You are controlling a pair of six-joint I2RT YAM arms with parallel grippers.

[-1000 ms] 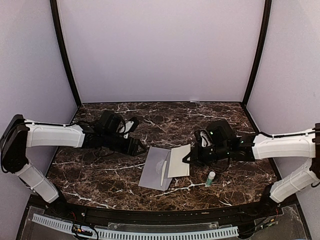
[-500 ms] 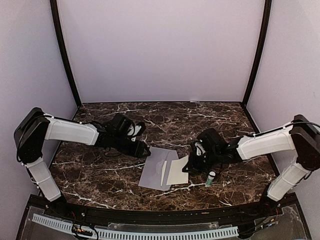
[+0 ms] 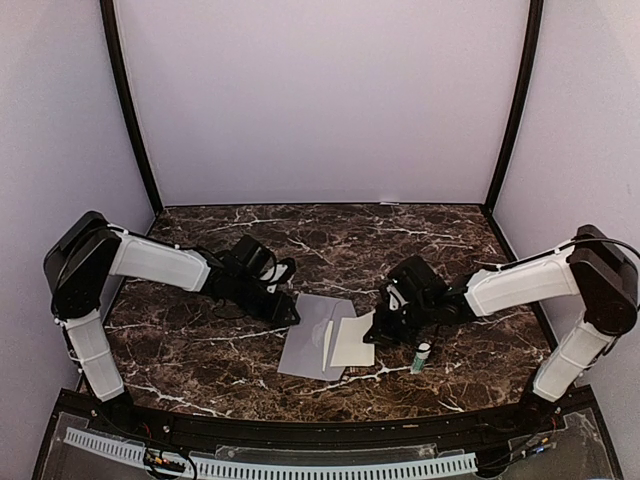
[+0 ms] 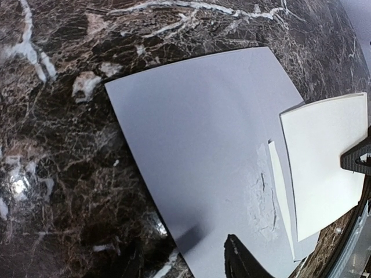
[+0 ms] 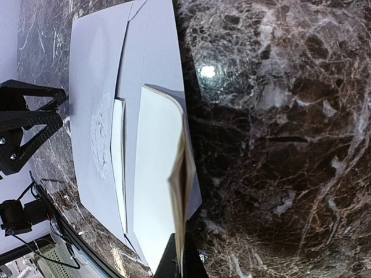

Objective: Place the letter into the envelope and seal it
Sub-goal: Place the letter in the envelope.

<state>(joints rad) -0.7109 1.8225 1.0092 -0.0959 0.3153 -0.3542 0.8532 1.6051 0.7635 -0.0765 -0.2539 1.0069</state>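
The letter [image 3: 352, 342], a folded cream paper sheet clamped in the right gripper [image 3: 370, 338], overlaps the grey paper envelope [image 3: 305, 350] near the table's [image 3: 200, 350] front edge. The left gripper [image 3: 293, 315] stands open at the envelope's edge. Insertion seems in hand: steady envelope first.

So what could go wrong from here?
The letter, pinched by the right gripper, has gaping folded layers that may catch on the envelope. The left gripper is open at the envelope's edge, not pinning it, so it might slide. The white-capped green tube by the right arm could be knocked.
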